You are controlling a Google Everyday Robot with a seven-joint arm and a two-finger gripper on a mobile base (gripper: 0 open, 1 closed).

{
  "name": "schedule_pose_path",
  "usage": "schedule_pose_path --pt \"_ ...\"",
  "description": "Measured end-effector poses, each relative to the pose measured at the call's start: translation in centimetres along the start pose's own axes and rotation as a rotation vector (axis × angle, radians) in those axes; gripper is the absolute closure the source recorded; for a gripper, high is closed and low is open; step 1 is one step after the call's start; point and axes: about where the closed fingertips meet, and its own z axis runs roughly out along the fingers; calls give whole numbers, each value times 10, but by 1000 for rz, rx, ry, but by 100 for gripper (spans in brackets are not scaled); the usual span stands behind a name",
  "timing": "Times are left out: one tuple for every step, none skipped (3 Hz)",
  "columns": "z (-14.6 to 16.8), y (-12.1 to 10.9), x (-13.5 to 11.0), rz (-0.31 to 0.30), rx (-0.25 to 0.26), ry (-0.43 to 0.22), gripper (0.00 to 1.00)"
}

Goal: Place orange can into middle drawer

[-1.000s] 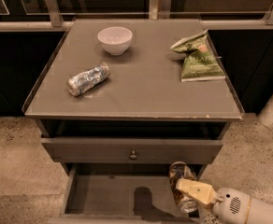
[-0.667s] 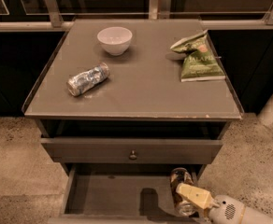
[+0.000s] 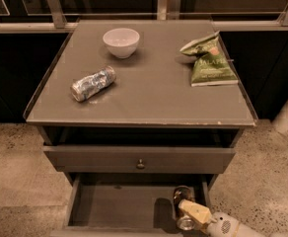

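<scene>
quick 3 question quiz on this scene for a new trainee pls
1. True or false: the silver can stands upright on the cabinet top.
2. Fill in: the chip bag is coloured ____.
3. Where is the orange can?
A) on the cabinet top
B) in the claw, at the right end of the open drawer
C) under the chip bag

Key: 1 false, it lies on its side. 2 green. 3 B.
</scene>
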Motion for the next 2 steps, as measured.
schedule_pose_path --pt "17 -33 3 41 12 12 100" --pt "31 -57 3 62 45 22 100"
